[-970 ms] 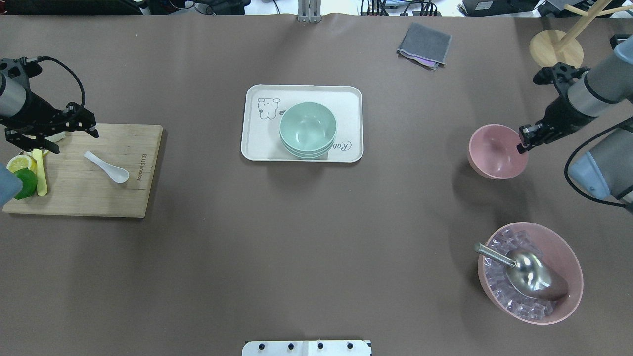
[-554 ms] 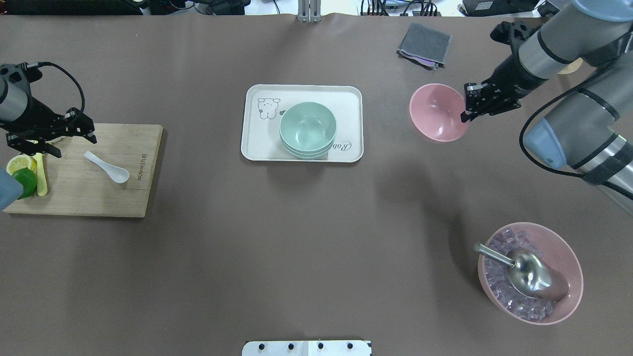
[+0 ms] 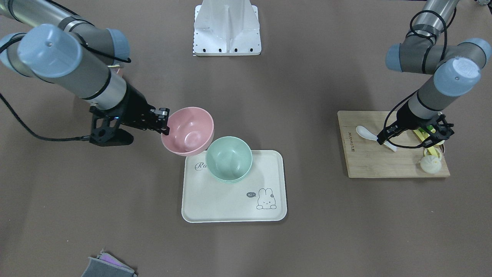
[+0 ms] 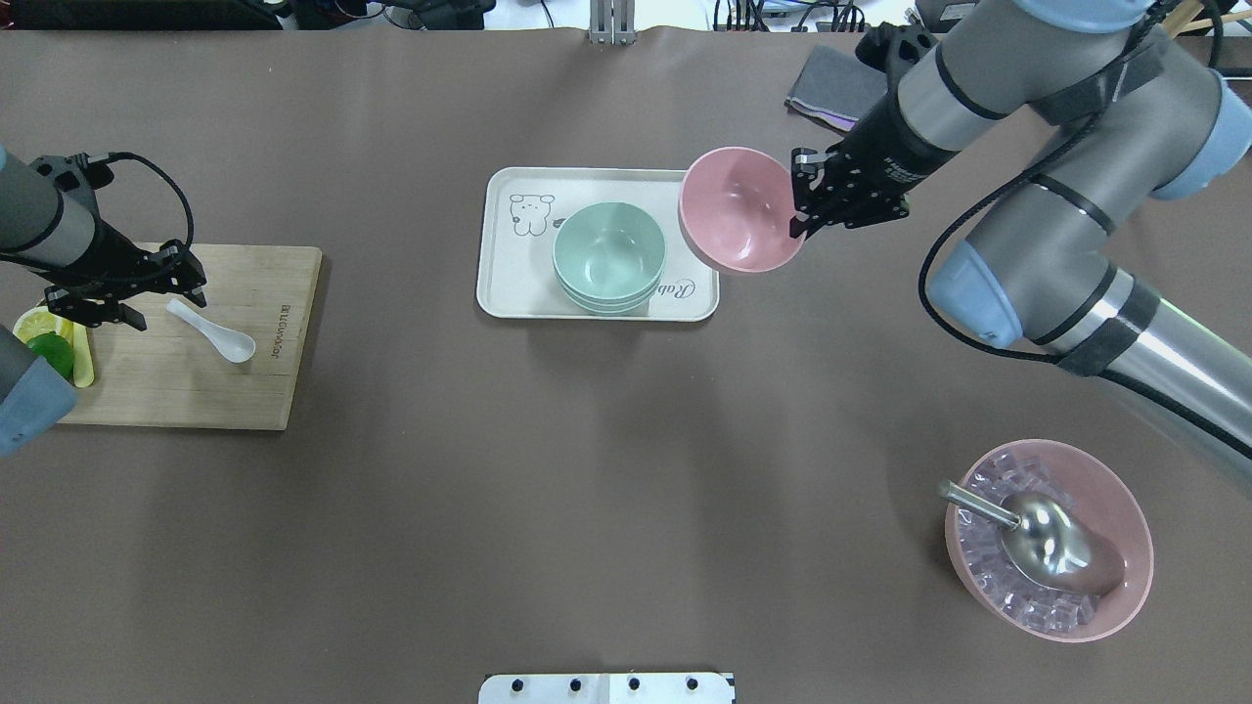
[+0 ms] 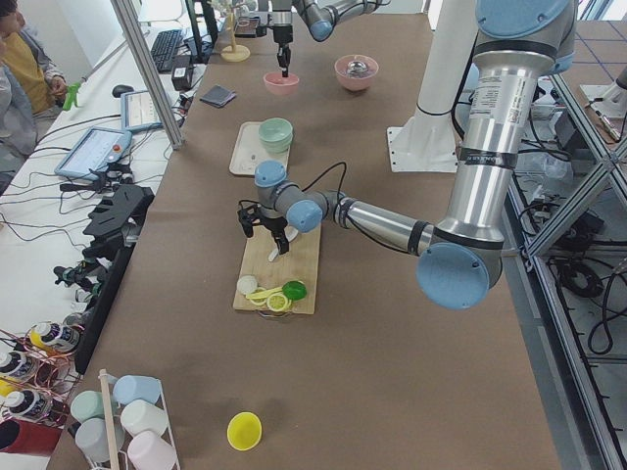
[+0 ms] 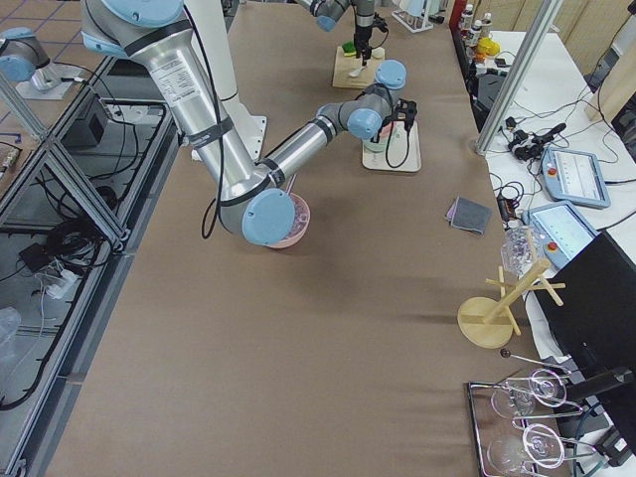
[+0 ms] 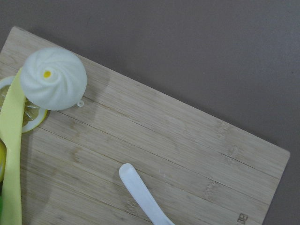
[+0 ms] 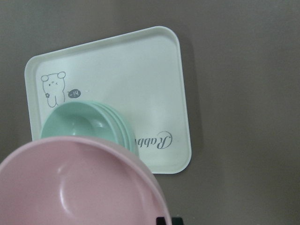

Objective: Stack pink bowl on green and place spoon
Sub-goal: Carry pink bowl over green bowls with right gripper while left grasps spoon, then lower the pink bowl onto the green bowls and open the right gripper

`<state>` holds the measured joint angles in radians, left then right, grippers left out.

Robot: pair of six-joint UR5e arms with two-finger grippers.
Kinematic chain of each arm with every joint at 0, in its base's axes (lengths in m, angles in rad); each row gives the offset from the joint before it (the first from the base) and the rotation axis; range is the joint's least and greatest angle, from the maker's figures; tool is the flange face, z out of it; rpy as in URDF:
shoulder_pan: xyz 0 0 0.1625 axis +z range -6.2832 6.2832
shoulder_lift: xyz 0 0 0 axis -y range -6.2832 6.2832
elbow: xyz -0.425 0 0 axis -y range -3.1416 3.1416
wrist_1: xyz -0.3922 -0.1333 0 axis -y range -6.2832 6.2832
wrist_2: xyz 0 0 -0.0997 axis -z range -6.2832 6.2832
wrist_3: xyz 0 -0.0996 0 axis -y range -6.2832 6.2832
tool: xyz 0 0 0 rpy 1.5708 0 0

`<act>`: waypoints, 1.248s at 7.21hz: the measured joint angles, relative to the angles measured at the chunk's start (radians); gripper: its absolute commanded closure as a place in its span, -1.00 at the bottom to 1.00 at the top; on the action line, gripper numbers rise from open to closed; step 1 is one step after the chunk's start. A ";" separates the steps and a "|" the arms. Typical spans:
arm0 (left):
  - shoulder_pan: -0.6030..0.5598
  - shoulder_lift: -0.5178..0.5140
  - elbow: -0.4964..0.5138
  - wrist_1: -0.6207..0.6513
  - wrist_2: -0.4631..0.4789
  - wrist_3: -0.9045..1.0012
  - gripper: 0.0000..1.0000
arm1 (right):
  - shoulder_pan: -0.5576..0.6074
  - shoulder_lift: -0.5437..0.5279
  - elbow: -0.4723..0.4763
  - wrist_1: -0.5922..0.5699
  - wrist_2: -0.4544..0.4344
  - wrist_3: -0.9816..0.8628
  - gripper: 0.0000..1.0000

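Note:
My right gripper (image 4: 797, 208) is shut on the rim of the pink bowl (image 4: 736, 209) and holds it in the air, tilted, over the right edge of the white tray (image 4: 518, 288). A stack of green bowls (image 4: 608, 256) stands on the tray just left of the pink bowl. They also show in the right wrist view: pink bowl (image 8: 79, 185), green bowls (image 8: 82, 124). The white spoon (image 4: 211, 330) lies on the wooden cutting board (image 4: 196, 396). My left gripper (image 4: 164, 303) is open and empty above the spoon's handle end (image 7: 143, 194).
Lemon and lime slices (image 4: 44, 337) and a white bun (image 3: 430, 164) lie on the board's outer end. A large pink bowl of ice with a metal scoop (image 4: 1047, 540) stands at the front right. A grey cloth (image 3: 107, 268) lies at the far right.
My right arm has lifted the pink bowl from the table's right side and carried it left to the tray's edge. My left gripper has moved closer to the spoon's handle.

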<state>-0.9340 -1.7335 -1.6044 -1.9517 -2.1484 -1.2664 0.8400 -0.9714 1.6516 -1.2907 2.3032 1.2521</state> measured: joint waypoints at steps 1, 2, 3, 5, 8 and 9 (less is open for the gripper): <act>0.013 0.000 0.019 -0.041 0.004 -0.029 -0.44 | -0.040 0.032 -0.024 0.001 -0.037 0.025 1.00; 0.019 0.000 0.030 -0.069 0.005 -0.048 -0.43 | -0.069 0.067 -0.061 0.003 -0.069 0.043 1.00; 0.022 0.001 0.034 -0.082 0.007 -0.058 -0.43 | -0.086 0.101 -0.099 0.006 -0.089 0.056 1.00; 0.023 0.001 0.033 -0.088 0.008 -0.067 -0.43 | -0.094 0.134 -0.141 0.010 -0.100 0.065 1.00; 0.024 0.001 0.032 -0.090 0.007 -0.075 -0.42 | -0.094 0.169 -0.200 0.015 -0.103 0.066 1.00; 0.026 0.001 0.034 -0.091 0.007 -0.076 -0.17 | -0.095 0.172 -0.205 0.016 -0.105 0.065 1.00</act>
<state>-0.9075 -1.7323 -1.5701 -2.0426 -2.1414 -1.3420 0.7450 -0.7991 1.4464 -1.2750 2.1984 1.3171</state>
